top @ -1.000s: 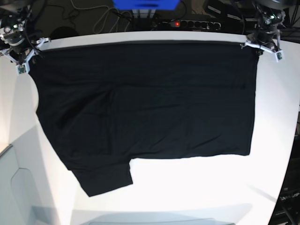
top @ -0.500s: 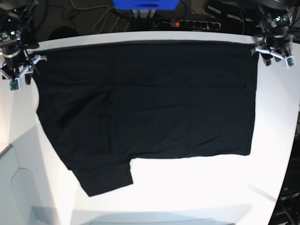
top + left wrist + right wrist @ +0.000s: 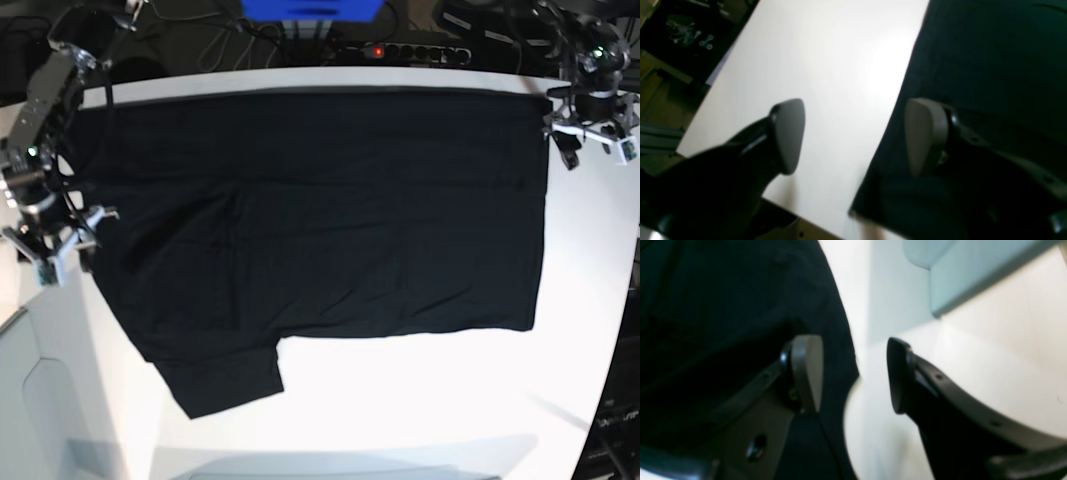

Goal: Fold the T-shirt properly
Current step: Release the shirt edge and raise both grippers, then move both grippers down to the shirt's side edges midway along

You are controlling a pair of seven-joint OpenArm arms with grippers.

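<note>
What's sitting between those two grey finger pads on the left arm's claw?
Nothing is held there. In the left wrist view the left gripper stands open over bare white table, with the T-shirt edge running under the right-hand pad.

Left hand (image 3: 592,138) is hanging at the far corner on the base view's right, fingers (image 3: 788,133) standing wide apart with nothing between them. Right hand (image 3: 57,245) is sitting on that view's left, partway down the side, its arm reaching in from the far corner; fingers (image 3: 806,371) are parted, also gripping nothing.
</note>
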